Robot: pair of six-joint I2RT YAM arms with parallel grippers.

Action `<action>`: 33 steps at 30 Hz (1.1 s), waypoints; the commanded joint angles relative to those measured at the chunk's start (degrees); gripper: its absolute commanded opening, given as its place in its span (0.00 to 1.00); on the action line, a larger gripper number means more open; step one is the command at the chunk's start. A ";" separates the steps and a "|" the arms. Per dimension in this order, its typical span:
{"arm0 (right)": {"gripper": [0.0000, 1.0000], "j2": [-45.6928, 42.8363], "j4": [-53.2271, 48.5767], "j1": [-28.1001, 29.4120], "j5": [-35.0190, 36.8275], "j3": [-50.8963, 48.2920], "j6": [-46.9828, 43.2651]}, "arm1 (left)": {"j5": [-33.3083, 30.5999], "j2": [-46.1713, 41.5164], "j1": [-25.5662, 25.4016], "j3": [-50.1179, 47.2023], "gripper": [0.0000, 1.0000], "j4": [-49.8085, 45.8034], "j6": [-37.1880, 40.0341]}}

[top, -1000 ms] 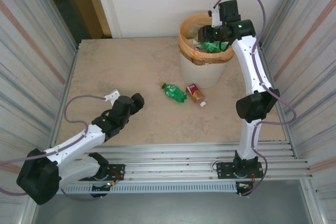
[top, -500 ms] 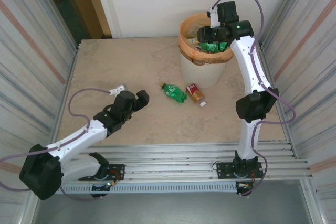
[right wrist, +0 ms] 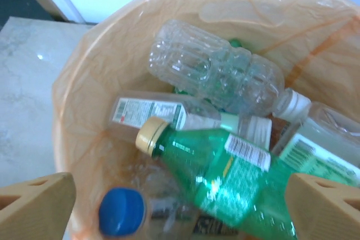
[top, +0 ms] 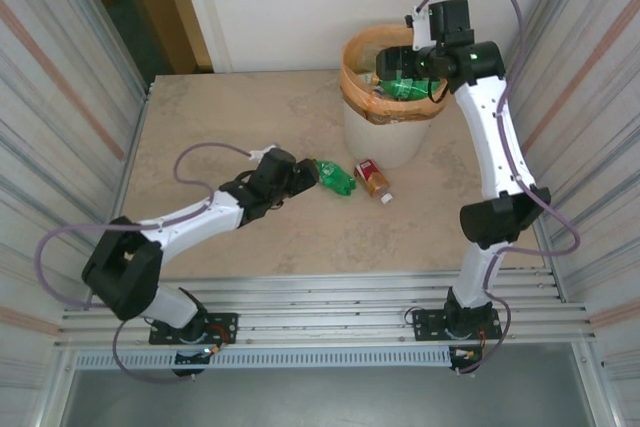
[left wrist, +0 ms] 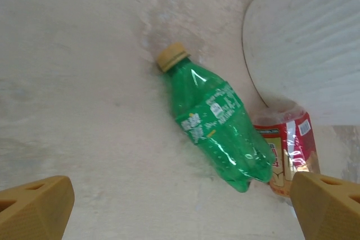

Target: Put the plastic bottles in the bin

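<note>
A green bottle (left wrist: 216,130) hides at most the edge of the brown bottle (left wrist: 292,147) (red label).

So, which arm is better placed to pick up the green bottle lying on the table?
Left. The left tool, open, is next to the green bottle, which lies just ahead of it. The right tool hangs open above the bin, far from that bottle.

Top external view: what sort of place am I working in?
Probably a purpose-built robot test cell: corrugated metal panels wall in a stone-look table, with aluminium mounting rails along its near edge.
</note>
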 commanded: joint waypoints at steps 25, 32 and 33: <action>0.98 -37.12 9.95 -3.88 7.40 -42.92 9.38 | 2.24 33.72 -0.45 34.74 0.99 -18.84 -0.88; 0.98 -37.53 10.34 -3.91 7.19 -44.04 9.80 | 0.77 38.04 -0.82 39.71 0.99 -25.35 1.49; 0.98 -37.48 10.47 -3.91 7.19 -44.18 9.90 | 0.76 38.38 -0.97 40.08 0.99 -25.85 1.88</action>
